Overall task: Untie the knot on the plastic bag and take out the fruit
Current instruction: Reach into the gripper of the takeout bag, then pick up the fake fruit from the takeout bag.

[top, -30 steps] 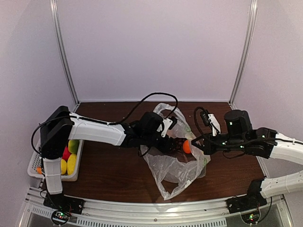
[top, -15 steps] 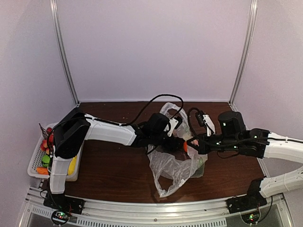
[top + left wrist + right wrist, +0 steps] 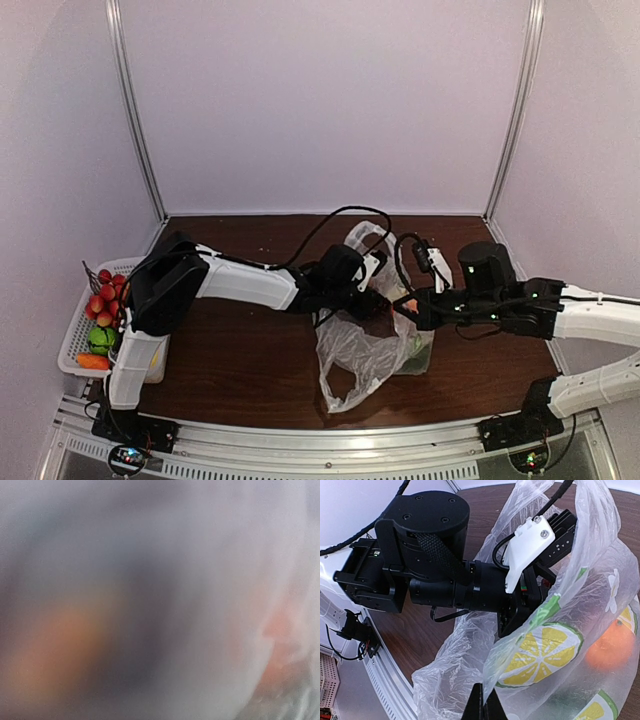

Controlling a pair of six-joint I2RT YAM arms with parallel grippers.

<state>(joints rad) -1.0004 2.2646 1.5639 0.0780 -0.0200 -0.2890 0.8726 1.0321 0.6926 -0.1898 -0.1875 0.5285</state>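
Dark brown wooden table (image 3: 250, 370), frame centre: clear crinkly plastic bag (image 3: 365, 350), mouth open, bunched narrower than 1 second ago. Left gripper (image 3: 380, 300) now deeper inside; jaws untellable. Right gripper (image 3: 482, 707) pinched together on bag film. Round orange fruit (image 3: 610, 647) inside, extraction pending.

Soft, even light; left wrist view a total blur, mild sheen on the plastic bag (image 3: 445, 680).

View heavily blurred throughout. Milky film of the plastic bag (image 3: 210, 555) fills the frame, close against the lens. A soft orange patch (image 3: 55, 645), its outline indistinct, sits at lower left. An orange-pink patch (image 3: 282, 650) lies at the lower right edge. A dark band (image 3: 145, 630) runs between them. Crinkles are discernible only in the lower right corner.
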